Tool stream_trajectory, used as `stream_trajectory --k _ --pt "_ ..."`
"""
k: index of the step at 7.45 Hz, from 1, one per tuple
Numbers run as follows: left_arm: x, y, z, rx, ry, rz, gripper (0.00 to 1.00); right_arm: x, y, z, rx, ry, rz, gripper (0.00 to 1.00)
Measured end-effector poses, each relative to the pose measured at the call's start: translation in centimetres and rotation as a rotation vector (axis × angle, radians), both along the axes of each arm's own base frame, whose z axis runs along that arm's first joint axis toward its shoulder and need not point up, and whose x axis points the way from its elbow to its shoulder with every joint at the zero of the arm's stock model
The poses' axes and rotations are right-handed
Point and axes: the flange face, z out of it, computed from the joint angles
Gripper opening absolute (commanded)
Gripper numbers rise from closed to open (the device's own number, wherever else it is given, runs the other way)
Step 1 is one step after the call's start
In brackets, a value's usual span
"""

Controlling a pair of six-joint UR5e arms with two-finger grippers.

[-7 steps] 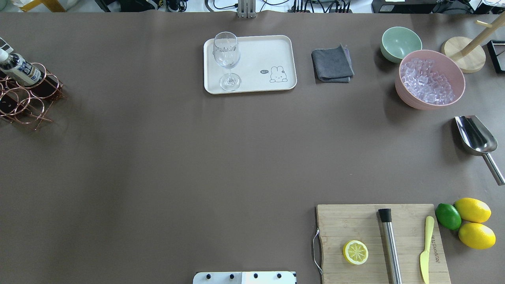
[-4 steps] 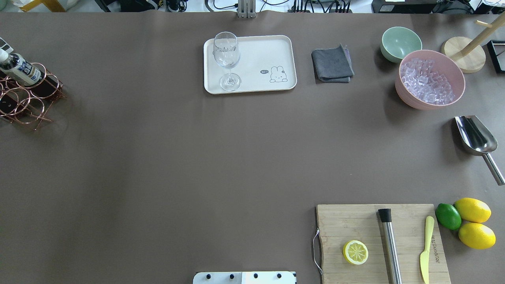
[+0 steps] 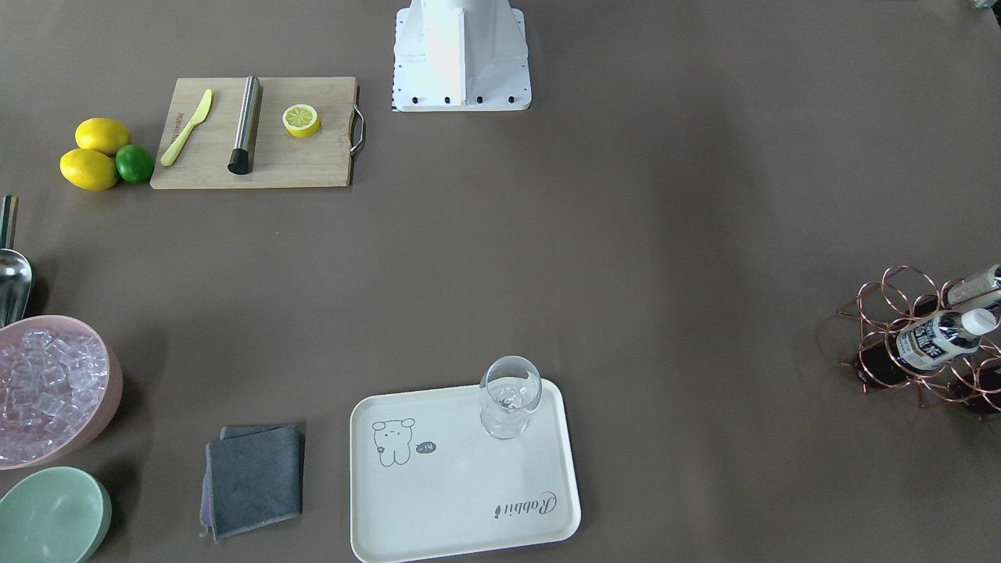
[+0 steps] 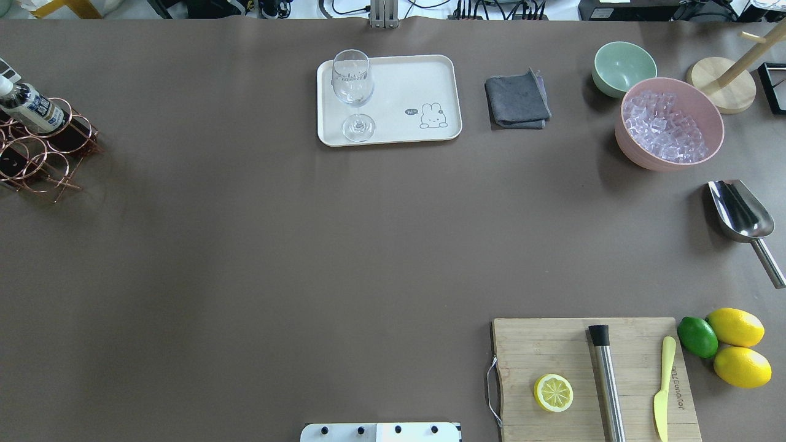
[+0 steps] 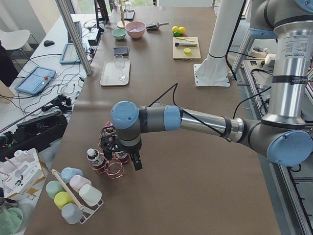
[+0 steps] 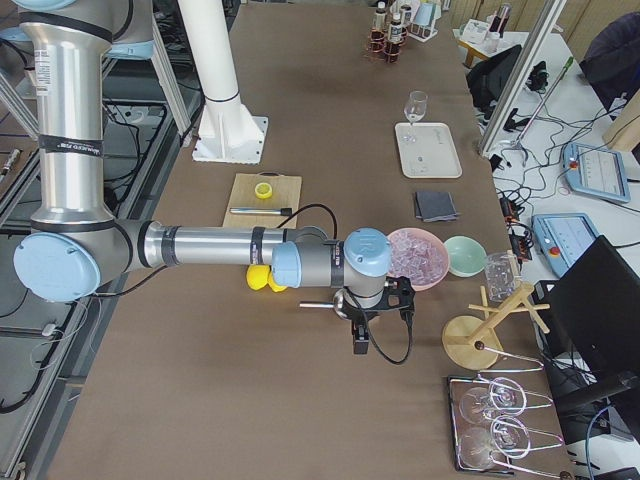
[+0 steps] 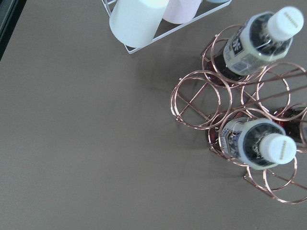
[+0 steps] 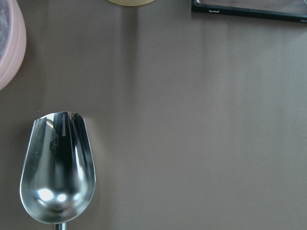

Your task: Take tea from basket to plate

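The copper wire basket (image 4: 43,153) stands at the table's far left edge; it also shows in the front view (image 3: 891,313) and the left wrist view (image 7: 201,98). Tea bottles (image 7: 261,38) (image 7: 259,143) with white caps stand in its rings; one shows from overhead (image 4: 31,109). The cream plate (image 4: 405,80) (image 3: 461,500) lies at the far middle with a clear glass (image 4: 353,86) on it. My left gripper (image 5: 115,149) hangs right above the basket; it is open. My right gripper (image 6: 385,300) hovers by the pink bowl; it is also open.
A grey cloth (image 4: 517,99), a mint bowl (image 4: 623,66), a pink bowl of ice (image 4: 669,123) and a steel scoop (image 4: 740,212) lie at the right. A cutting board (image 4: 592,377) with a lemon half, muddler and knife is near right. A mug rack (image 7: 144,19) stands beside the basket.
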Motion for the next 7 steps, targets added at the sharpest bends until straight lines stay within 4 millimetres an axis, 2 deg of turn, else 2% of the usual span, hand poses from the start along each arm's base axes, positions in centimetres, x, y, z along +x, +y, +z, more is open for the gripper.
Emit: stream_trajectory --k 2,4,5,7 --pt "-0.5 -3.9 -5.2 -0.051 -0.001 -0.046 0.99 0.0 -0.5 -0.8 0.016 -0.003 -0.001 1.0" --pt "-0.7 -6.5 -8.6 -0.13 0.002 -0.133 0.99 -0.1 -1.1 -2.7 0.057 -0.007 -0.006 1.0" --pt "-0.3 -7.7 -9.9 -0.179 0.005 -0.191 0.99 -0.2 -1.8 -3.9 0.075 -0.014 -0.007 1.0" --pt "0.2 -10.1 -10.5 -0.247 0.009 -0.25 0.99 -1.0 -3.2 -5.8 0.106 -0.022 -0.018 1.0"
